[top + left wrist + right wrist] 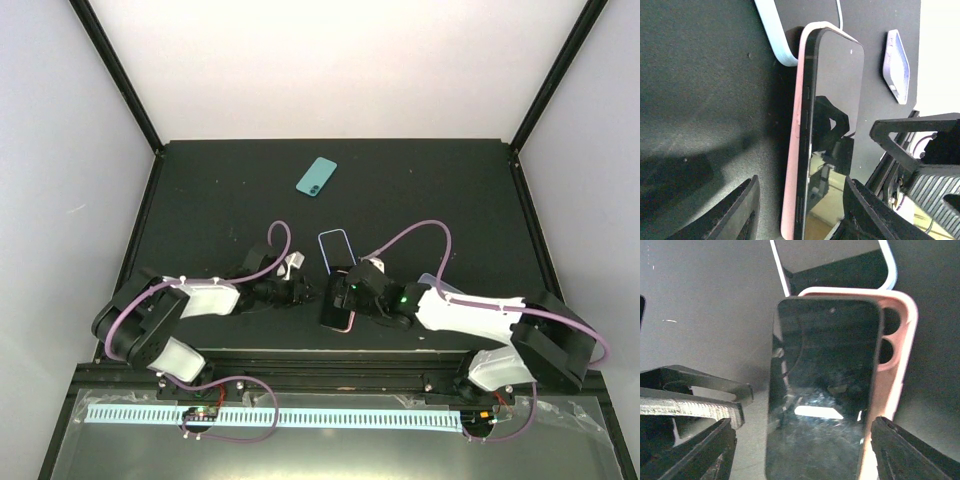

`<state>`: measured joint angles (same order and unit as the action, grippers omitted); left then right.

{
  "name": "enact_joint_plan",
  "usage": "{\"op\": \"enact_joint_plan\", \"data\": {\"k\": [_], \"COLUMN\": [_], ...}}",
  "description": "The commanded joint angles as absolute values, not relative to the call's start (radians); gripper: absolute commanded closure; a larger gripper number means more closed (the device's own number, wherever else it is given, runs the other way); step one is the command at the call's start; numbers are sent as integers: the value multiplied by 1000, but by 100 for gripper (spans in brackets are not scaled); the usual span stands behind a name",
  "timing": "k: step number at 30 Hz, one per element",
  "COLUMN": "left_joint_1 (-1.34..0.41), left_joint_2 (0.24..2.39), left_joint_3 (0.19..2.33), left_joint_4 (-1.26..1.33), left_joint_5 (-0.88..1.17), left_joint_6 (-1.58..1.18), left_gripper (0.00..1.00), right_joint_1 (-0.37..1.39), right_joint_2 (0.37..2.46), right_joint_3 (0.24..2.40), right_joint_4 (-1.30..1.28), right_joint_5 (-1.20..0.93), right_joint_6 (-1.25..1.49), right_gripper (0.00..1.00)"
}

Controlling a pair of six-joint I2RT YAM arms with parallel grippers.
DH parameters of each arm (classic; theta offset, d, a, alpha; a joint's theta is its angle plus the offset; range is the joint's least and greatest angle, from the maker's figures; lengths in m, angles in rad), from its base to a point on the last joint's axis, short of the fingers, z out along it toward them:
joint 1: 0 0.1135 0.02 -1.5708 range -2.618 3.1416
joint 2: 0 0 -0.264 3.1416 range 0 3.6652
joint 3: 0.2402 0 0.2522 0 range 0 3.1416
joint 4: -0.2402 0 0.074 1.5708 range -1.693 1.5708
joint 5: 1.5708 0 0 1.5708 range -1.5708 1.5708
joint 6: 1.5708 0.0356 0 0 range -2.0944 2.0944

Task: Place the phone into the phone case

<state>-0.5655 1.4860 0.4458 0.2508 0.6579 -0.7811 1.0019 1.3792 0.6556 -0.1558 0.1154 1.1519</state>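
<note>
At the table's far side lies the phone, teal back up, well apart from both grippers and straight beyond them. Its long axis runs away from us, leaning well to the right. We judge both arms about equally near it, the left perhaps slightly closer. Our left gripper and right gripper face each other. Each has its jaws apart, straddling a dark handset in a pink case, and neither is clamped on anything. The case lies between the two grippers. Only the top view shows the phone; neither wrist camera catches it. The left wrist view shows the case cut off at the frame's edge, the handset screen up, where the top view gives most of it.
</note>
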Motion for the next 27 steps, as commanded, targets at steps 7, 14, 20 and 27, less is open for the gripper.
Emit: {"op": "enact_joint_plan", "data": {"k": [7,14,20,27], "left_joint_1": [-576,-589,-603,-623], "left_joint_2": [1524,1556,1576,1567], "left_joint_3": [510,528,546,560], "left_joint_4": [227,232,226,182], "left_joint_5": [620,622,623,598], "left_joint_6": [-712,-708,-707,-713], "left_gripper": [53,56,62,74], "right_joint_1": [934,903,895,896], "right_joint_2": [1307,1350,1392,1448], "right_joint_3": [561,513,500,498], "right_joint_4": [-112,-17,27,123], "right_joint_5": [165,107,75,-40], "right_joint_6": [1067,1062,1040,973], "right_gripper": [35,43,47,53]}}
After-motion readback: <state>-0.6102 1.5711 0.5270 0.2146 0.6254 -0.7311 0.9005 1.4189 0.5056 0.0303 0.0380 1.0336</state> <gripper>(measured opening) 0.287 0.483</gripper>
